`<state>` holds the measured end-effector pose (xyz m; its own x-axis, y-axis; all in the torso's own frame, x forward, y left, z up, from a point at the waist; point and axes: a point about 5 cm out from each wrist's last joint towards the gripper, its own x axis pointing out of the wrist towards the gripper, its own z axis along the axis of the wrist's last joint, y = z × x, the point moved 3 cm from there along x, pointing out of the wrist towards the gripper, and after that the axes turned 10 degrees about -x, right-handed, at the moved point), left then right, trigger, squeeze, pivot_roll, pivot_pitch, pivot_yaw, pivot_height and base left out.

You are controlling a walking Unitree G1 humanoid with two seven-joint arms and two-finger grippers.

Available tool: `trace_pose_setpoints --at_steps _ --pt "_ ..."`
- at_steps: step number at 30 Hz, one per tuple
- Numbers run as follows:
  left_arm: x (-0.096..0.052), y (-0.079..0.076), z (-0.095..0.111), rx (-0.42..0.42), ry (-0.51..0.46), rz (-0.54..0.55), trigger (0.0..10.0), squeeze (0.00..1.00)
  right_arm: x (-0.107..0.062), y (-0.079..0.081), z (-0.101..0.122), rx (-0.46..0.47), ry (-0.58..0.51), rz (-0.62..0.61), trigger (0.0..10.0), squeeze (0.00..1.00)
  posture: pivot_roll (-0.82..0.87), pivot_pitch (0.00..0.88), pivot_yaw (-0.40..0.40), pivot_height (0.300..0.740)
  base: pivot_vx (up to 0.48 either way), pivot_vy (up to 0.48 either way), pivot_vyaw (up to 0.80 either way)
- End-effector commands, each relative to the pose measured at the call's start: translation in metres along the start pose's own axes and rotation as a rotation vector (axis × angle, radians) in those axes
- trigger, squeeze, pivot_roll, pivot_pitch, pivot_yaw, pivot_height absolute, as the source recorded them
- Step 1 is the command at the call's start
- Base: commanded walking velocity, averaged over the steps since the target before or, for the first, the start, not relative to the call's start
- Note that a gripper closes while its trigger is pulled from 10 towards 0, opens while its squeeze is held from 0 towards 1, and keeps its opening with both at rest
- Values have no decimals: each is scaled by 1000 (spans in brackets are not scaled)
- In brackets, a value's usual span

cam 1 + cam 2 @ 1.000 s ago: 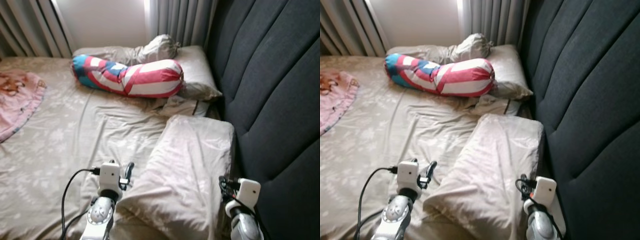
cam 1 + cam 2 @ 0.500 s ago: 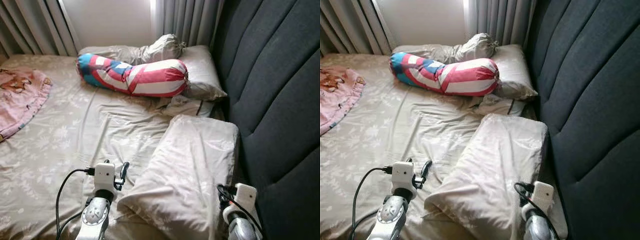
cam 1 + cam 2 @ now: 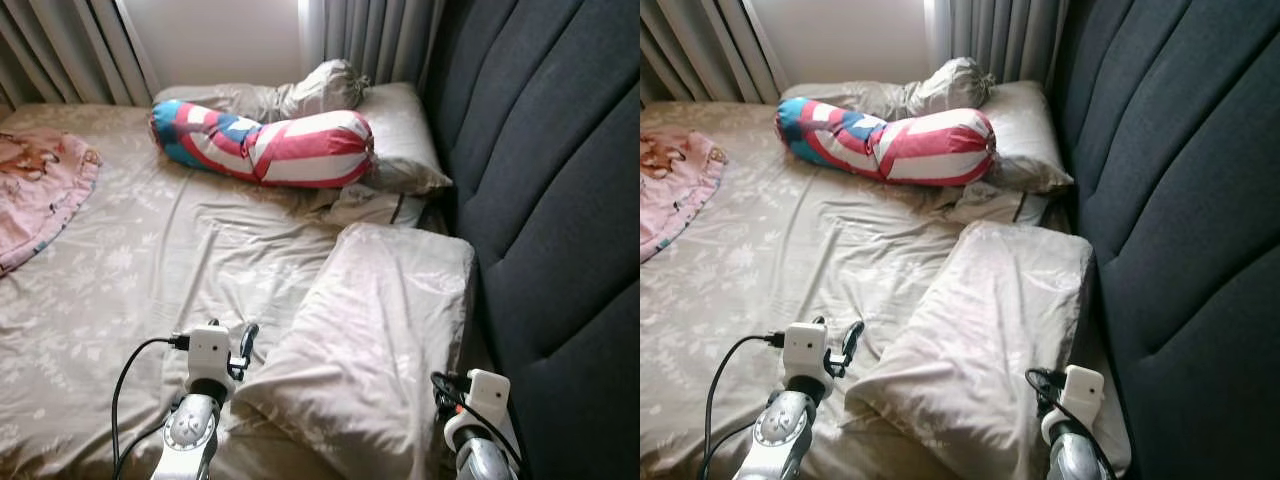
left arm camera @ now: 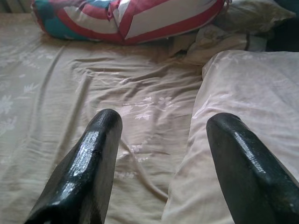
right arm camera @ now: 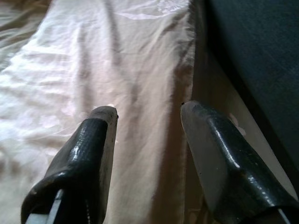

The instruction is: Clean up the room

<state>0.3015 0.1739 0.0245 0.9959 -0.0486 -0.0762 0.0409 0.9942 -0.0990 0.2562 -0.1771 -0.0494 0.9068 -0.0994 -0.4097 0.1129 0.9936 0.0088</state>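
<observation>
While both claws gape, right claw [image 5: 147, 116] is at pillow's edge.

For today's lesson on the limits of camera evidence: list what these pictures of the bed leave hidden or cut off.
- Pink blanket: cut off by the left edge of the eye views.
- Far pillow: partly covered by the striped bolster.
- Near pillow: its lower end runs out of frame.
- Right claw: in the eye views, its fingers are hidden behind its own wrist.
</observation>
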Motion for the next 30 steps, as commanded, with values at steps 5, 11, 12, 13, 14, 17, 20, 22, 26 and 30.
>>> trace_pose_setpoints --at_steps 5,11,12,13,14,17,20,22,26,30 --pt "-2 0 -6 -6 29 2 10000 0 0 2 -1 -1 8 15 10000 0 -141 58 -56 691 0 0 0" --pt "-2 0 -6 -4 33 1 10000 0 -1 -2 -22 -122 191 43 10000 0 -147 61 -56 691 0 0 0" --pt "-2 0 -6 -4 34 1 10000 0 -1 -3 -24 -122 205 43 10000 0 -147 61 -56 691 0 0 0" --pt "-2 0 -6 -4 34 1 10000 0 -3 -5 -27 -103 225 35 10000 0 -147 61 -56 691 0 0 0" --pt "-2 0 -7 -3 36 1 10000 0 -4 -11 -31 -25 252 10 10000 0 -150 62 -55 691 0 0 0" --pt "-2 0 -8 1 45 -2 10000 0 -5 -15 -32 82 255 -2 10000 0 -156 61 -53 691 0 0 0" --pt "-2 0 -8 1 47 -5 10000 0 -5 -19 -33 74 276 -4 10000 706 -156 61 -52 691 0 0 0" --pt "-1 -1 -8 2 46 -6 10000 0 -5 -20 -34 111 291 -4 10000 1000 -154 59 -53 691 0 0 0" --pt "-1 0 -7 4 45 -5 10000 0 -1 -15 -28 201 281 18 10000 1000 -149 61 -50 691 0 0 0" --pt "-1 0 -7 5 46 -5 10000 0 2 -12 -25 201 283 47 10000 1000 -145 61 -50 691 0 0 0"
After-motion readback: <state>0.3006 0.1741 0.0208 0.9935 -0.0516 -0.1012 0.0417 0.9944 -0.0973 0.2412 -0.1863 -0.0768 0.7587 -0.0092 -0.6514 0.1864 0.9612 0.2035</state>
